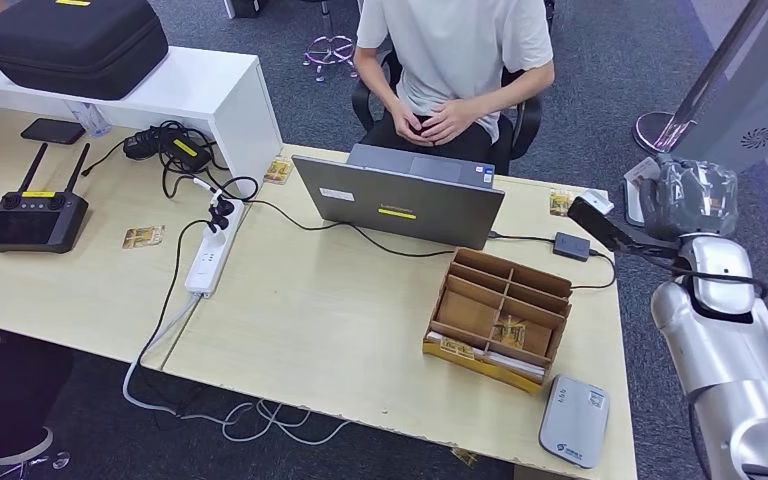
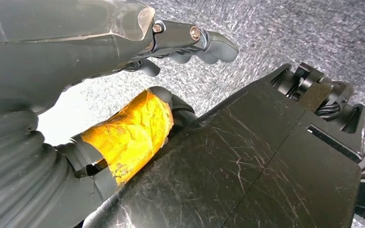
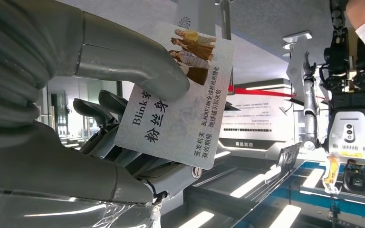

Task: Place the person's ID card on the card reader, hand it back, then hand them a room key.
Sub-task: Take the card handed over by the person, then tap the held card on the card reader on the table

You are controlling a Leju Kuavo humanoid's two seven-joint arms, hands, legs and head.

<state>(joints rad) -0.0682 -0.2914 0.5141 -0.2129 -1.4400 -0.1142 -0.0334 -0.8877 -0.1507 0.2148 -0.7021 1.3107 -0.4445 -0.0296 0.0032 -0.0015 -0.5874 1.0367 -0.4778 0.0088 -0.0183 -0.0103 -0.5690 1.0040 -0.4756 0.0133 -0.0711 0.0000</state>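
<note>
Right hand [image 3: 123,142] raised at about 3 o'clock of the pale wooden table [image 1: 340,330], thick grey thumb [image 3: 138,66] pressed onto the face of a white printed ID card with a small colour photo of figures and dark lettering [image 3: 180,104], darker fingers [image 3: 100,111] backing it from behind: card clamped between them, off the table. In the head view, same hand [image 1: 695,195] wrapped in clear film, a white edge of the card [image 1: 596,201] just showing at its 9 o'clock. Flat grey rounded card reader [image 1: 574,421] lying near the table's 5 o'clock corner, well apart from the card. Brown cardboard compartment box [image 1: 500,315] just at the reader's 11 o'clock, small cards inside. Grey laptop [image 1: 400,205] beyond it, at 12 o'clock; seated person in a pale T-shirt [image 1: 455,50] behind, hands together in the lap. Left hand [image 2: 123,71] hanging over grey carpet, fingers loosely curled, nothing in them, yellow tape round the thumb
</note>
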